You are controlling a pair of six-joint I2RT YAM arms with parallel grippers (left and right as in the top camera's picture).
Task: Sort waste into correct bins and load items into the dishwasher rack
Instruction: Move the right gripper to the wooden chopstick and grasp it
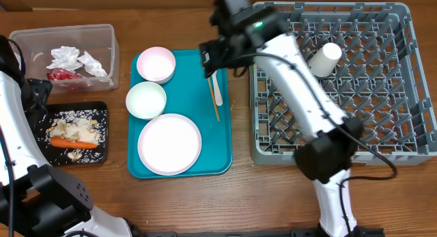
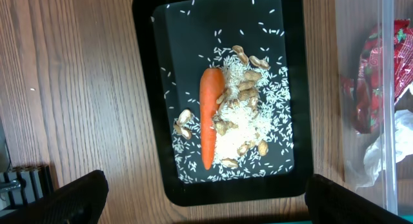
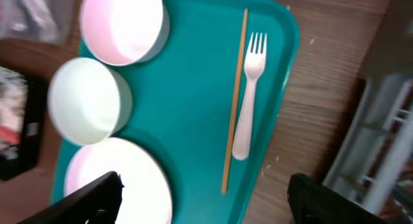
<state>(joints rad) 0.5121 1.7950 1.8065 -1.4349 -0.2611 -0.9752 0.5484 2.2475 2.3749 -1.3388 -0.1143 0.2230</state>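
Clearly the right arm was nearer: the right gripper [image 3: 203, 185] hung wide and empty over the right strip of the teal tray [image 3: 193, 88]. There the fork [image 3: 248, 95] and the wooden stick [image 3: 235, 95] lay side by side, long axes running near to far, just left of the dishwasher rack [image 1: 410, 93]. Its wrist view showed them slightly apart, lying across the jaws' gap. Overhead, the gripper covered their far ends but showed a cup [image 1: 325, 58] in the rack. The left gripper [image 2: 206, 182], also wide, hovered over the black tray [image 2: 145, 88] holding the carrot [image 2: 209, 114].
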